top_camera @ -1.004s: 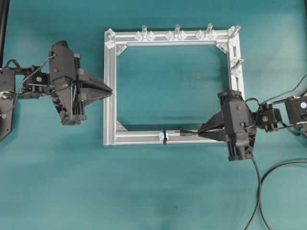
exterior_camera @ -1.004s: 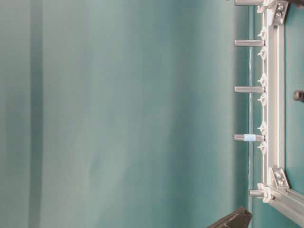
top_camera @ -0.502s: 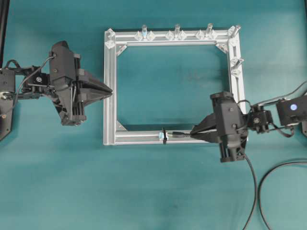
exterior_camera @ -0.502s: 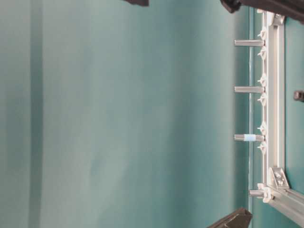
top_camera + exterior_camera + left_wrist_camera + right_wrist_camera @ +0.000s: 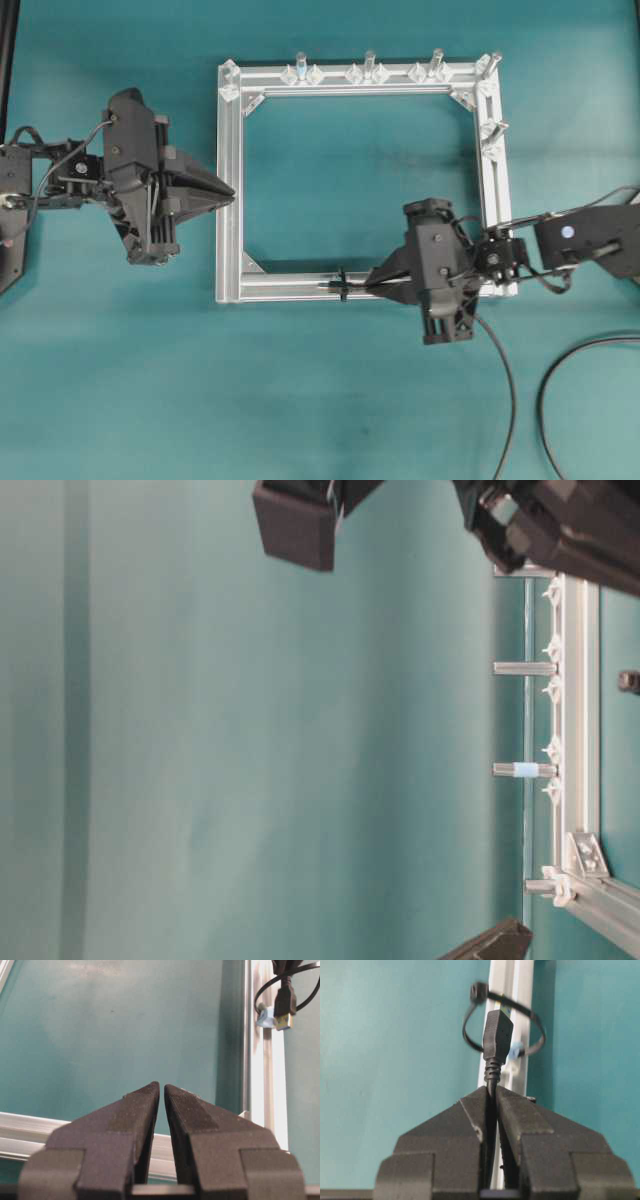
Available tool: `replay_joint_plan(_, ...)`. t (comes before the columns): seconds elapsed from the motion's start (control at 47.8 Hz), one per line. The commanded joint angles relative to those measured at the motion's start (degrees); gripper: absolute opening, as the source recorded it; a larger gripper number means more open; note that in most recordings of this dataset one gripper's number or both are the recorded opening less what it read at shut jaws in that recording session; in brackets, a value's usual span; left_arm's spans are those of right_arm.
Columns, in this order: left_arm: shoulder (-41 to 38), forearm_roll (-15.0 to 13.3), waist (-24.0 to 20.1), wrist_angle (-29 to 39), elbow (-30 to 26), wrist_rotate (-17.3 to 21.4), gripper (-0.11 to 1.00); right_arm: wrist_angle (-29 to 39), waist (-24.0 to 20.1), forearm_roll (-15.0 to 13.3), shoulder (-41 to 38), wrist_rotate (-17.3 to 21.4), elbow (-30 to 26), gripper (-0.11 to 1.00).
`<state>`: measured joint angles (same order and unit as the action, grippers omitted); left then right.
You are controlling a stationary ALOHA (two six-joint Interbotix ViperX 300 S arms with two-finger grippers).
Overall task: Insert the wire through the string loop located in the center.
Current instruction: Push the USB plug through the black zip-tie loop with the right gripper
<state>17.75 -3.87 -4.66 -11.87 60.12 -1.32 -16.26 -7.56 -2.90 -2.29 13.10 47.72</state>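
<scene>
A teal table (image 5: 330, 400) carried a square silver aluminium frame (image 5: 229, 190) lying flat. A black cable (image 5: 560, 380) curved across the table's lower right, though whether it touched the surface was unclear.

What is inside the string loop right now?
The wire's plug sits within the string loop, held by the right pincer; its metal tip shows beyond. The frame bar passes behind, partly hidden by the plug.

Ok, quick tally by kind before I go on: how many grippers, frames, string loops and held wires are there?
Grippers: 2, the left gripper and the right gripper
Frame: 1
String loop: 1
Wire held: 1, in the right gripper
Total: 5
</scene>
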Motion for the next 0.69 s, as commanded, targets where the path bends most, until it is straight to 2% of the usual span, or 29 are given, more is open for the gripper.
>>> replay_joint_plan(0.0,0.7,0.09,0.26,-0.26,-1.05,-0.44,0.17,-0.53,0.09,-0.09,-0.09,-0.09,-1.93,0.07)
replay_joint_plan(0.669,0.7,0.09,0.53,-0.18,-0.79,-0.35,0.17,-0.26,0.26,-0.09,-1.14,-0.09,-3.08,0.07)
